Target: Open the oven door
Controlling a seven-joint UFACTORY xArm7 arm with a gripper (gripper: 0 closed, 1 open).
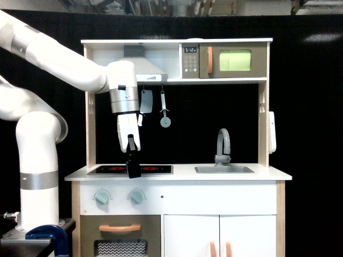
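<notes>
The oven door (233, 60) sits at the top right of the toy kitchen, flush in its frame. It is grey-brown with a lime-green window, and its vertical orange handle (209, 60) stands next to the keypad with a clock (189, 61). My gripper (133, 172) hangs over the black hob (155, 169), far below the door and to the exterior view's left of it. It points down with a slight tilt. Its black fingers (133, 163) show edge-on as one dark block, so the gap between them is hidden.
A grey hood (144, 67) sits just above the wrist. A toy cleaver (145, 101) and a round cutter (165, 115) hang beside it. A faucet (223, 144) and sink (224, 169) lie to the right. Below are knobs (101, 197), a larger door with a horizontal handle (119, 228), and white cupboard doors (220, 235).
</notes>
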